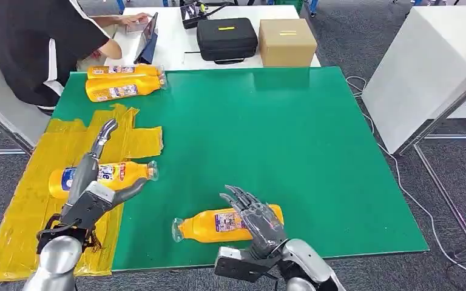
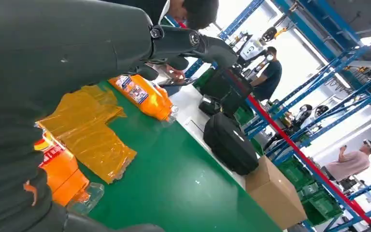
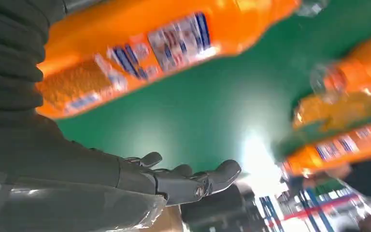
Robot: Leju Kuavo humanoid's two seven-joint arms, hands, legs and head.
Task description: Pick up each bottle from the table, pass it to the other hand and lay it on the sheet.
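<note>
I am looking down on a green mat (image 1: 249,139) covering the table, and I am placing everything relative to it. A crumpled yellow sheet (image 1: 30,200) is lying over the mat's near left corner. One orange bottle (image 1: 106,176) is lying on its side on that sheet, its clear cap pointing toward the mat's middle. My left hand (image 1: 94,182) is hovering right over this bottle with its fingers stretched out and spread, grasping nothing; I cannot tell whether it is touching the bottle.

A second bottle (image 1: 227,223) is lying on its side on bare mat near the front edge, cap pointing left. My right hand (image 1: 256,218) is hovering above its thick end, fingers extended over the top and not wrapped around it, so it is released. From the right wrist camera, this bottle is sitting just beside the palm and the fingers (image 3: 193,181) are reaching out open.

Two more bottles (image 1: 124,83) are lying side by side at the mat's far left corner. Beyond the far edge, a black case (image 1: 226,38) and a closed cardboard box (image 1: 286,41) are sitting on a white table, contents unseen. A person (image 1: 36,42) is sitting at the far left.
</note>
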